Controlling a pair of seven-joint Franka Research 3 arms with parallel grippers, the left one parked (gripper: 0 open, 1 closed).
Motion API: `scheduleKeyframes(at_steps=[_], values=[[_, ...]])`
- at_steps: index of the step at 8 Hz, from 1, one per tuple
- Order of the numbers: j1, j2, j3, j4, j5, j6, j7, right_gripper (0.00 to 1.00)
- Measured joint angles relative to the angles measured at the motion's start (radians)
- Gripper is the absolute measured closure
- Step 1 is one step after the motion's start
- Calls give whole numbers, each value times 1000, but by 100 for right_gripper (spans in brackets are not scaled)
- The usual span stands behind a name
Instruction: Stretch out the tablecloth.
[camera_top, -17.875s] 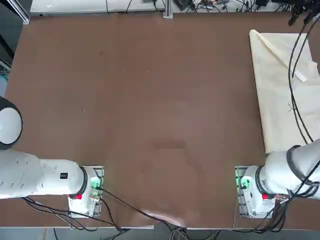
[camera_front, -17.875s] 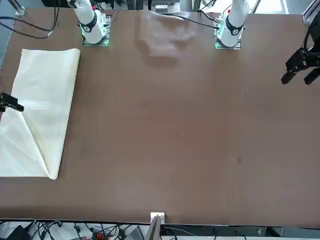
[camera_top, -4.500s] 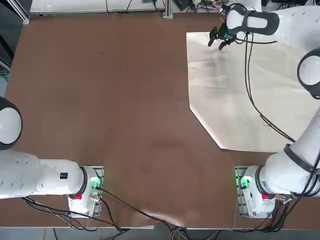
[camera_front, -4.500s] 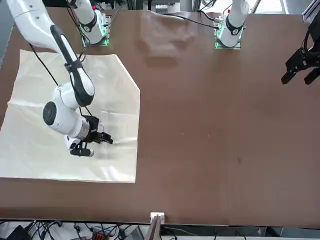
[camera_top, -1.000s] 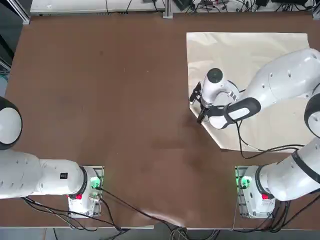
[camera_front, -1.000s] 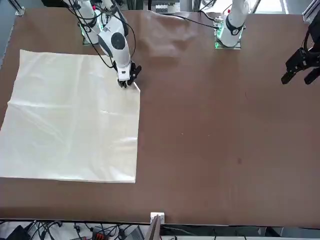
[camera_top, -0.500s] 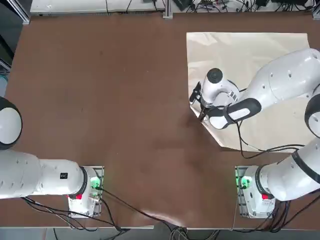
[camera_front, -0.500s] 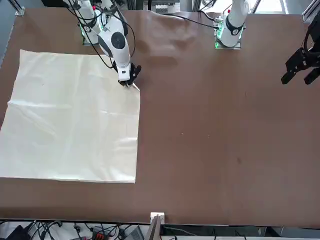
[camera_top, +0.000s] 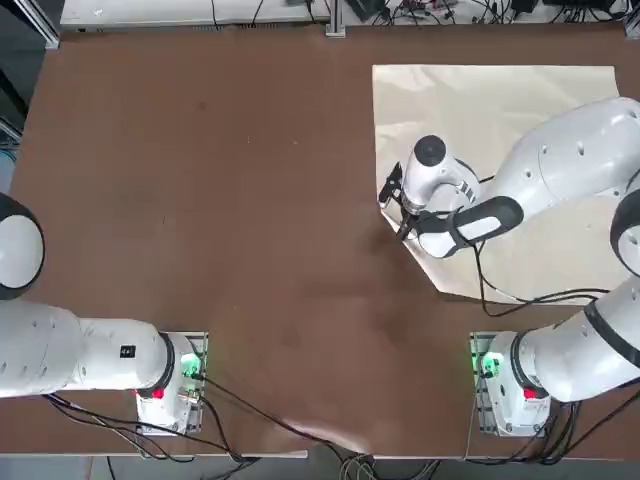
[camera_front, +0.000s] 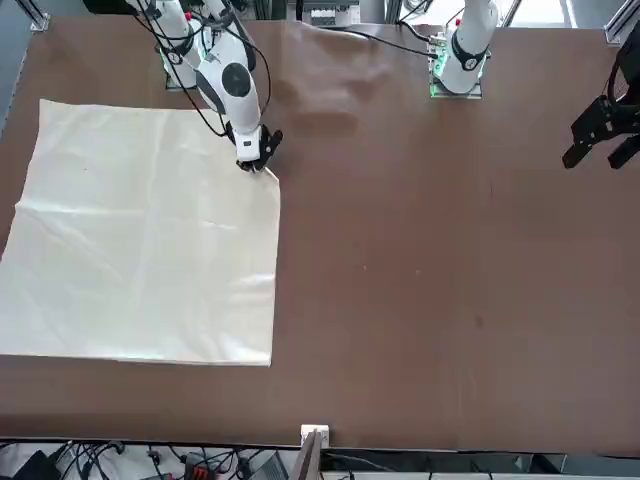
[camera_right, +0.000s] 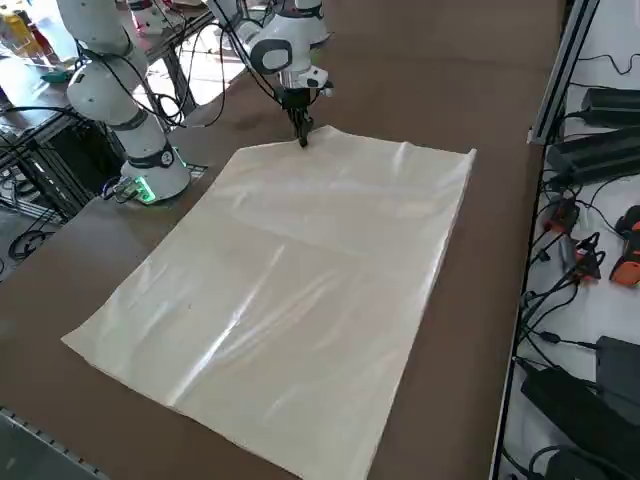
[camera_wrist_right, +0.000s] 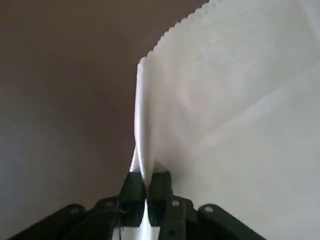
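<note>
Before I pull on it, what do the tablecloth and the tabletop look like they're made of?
Tablecloth: thin cream fabric, probably a coated or synthetic weave, slightly glossy; it shows sharp creases, streaky highlights and a zigzag-cut edge. The right gripper is shut on its folded edge. Tabletop: a hard, smooth brown board with a matte finish, possibly laminate.

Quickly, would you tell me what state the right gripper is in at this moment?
Right gripper: shut on the tablecloth, pinching its folded edge beside the brown table.
</note>
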Motion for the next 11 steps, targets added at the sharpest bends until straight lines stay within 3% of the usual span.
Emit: scheduleKeyframes(at_steps=[1,4,7,11], values=[[-6,-3,0,0,0,2,28,98],[-61,-8,0,3,1,5,103,98],[-157,-3,-2,24,1,6,107,98],[-222,30,-2,64,1,6,107,98]])
